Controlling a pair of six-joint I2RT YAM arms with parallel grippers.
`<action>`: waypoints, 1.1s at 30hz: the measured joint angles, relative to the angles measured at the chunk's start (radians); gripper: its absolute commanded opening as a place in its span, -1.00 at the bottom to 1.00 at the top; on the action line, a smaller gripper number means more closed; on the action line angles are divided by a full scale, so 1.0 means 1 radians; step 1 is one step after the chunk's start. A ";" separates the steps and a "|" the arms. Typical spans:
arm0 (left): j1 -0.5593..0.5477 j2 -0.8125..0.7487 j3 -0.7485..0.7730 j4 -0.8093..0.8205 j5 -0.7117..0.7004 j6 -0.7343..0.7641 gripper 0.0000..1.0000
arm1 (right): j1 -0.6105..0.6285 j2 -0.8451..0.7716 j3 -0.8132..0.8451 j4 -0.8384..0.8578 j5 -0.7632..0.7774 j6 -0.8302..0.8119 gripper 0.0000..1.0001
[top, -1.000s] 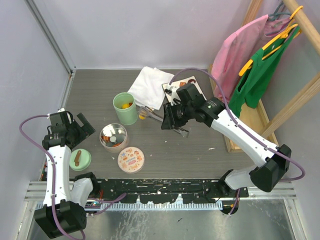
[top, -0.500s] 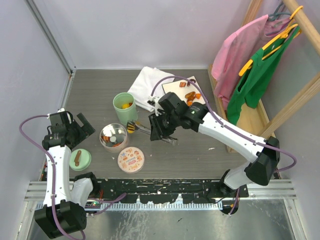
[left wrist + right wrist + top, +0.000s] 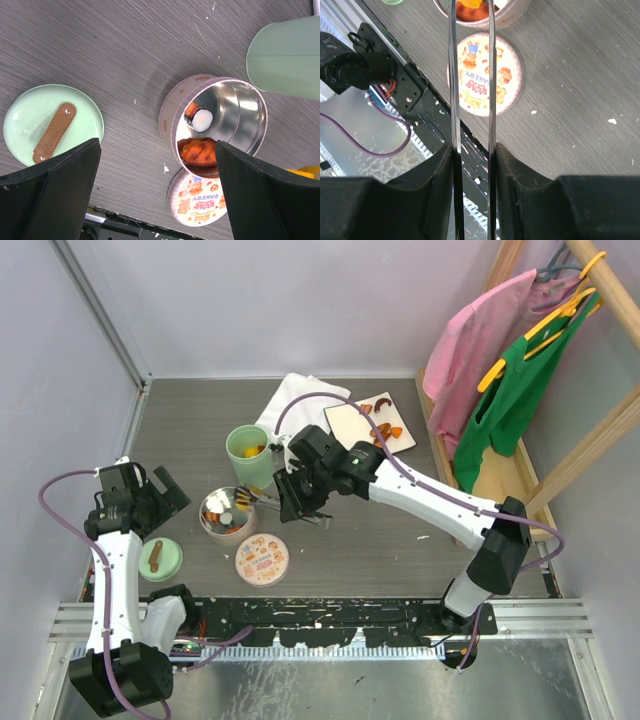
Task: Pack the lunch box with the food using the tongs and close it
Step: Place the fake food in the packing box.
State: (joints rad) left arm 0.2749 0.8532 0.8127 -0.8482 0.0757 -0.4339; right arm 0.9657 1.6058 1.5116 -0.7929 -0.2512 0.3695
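the round metal tin (image 3: 167,125) stands open on the grey table (image 3: 400,530), left of centre. it holds orange-brown pieces and one small white round piece. just behind it stands the tall mint-green cup (image 3: 249,455), also open, with yellow and orange bits showing inside (how full it is cannot be told). the printed lid (image 3: 262,559) lies flat on the table just in front of the tin, picture side up. the mint-green lid (image 3: 52,131) lies further to the left, its brown oblong knob facing up.

the right gripper (image 3: 471,150) is clamped on the tongs (image 3: 452,75) — both thin arms run out between its fingers, squeezed nearly parallel. the tips reach the tin, above its right side, with a yellow piece pinched between them. more food (image 3: 384,428), a few orange and dark pieces, lies on the white board (image 3: 350,418) at the rear right of the table, well apart from the tin. a white cloth (image 3: 300,405) lies just beside the board, on its left.

the left gripper (image 3: 157,150) is spread wide and holds nothing — it hangs above the table, with the mint-green lid to one side of it and the tin to the other.
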 measured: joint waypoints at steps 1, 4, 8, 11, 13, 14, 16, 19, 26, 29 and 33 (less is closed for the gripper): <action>0.000 0.000 0.000 0.000 0.000 0.000 0.96 | 0.002 0.008 0.014 -0.001 0.005 0.000 -0.28; 0.000 0.000 0.000 0.000 0.000 0.000 0.96 | 0.008 0.028 0.047 -0.001 0.020 -0.001 -0.28; 0.000 0.000 0.000 0.000 0.000 0.000 0.96 | 0.023 0.063 0.092 -0.013 0.048 -0.005 -0.28; 0.000 0.000 0.000 0.000 0.000 0.000 0.96 | 0.035 0.099 0.134 -0.025 0.072 -0.008 -0.29; 0.000 0.000 0.000 0.000 0.000 0.000 0.96 | 0.042 0.122 0.156 -0.032 0.089 -0.009 -0.29; 0.000 0.000 0.000 0.000 0.000 0.000 0.96 | 0.044 0.130 0.163 -0.036 0.096 -0.010 -0.29; 0.000 0.000 0.000 0.000 0.000 0.000 0.96 | 0.052 0.151 0.185 -0.050 0.120 -0.013 -0.29; 0.000 0.000 0.000 0.000 0.000 0.000 0.96 | 0.061 0.180 0.207 -0.066 0.150 -0.017 -0.29; 0.000 0.000 0.000 0.000 0.000 0.000 0.96 | 0.093 0.276 0.272 -0.103 0.201 -0.027 -0.26; 0.000 0.000 0.000 0.000 0.000 0.000 0.96 | 0.116 0.330 0.318 -0.122 0.231 -0.027 -0.23; 0.000 0.000 0.000 0.000 0.000 0.000 0.96 | 0.137 0.386 0.377 -0.143 0.290 -0.032 -0.23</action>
State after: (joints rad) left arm 0.2749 0.8536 0.8127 -0.8482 0.0761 -0.4339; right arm 1.1030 1.9919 1.8889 -0.9363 0.0383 0.3370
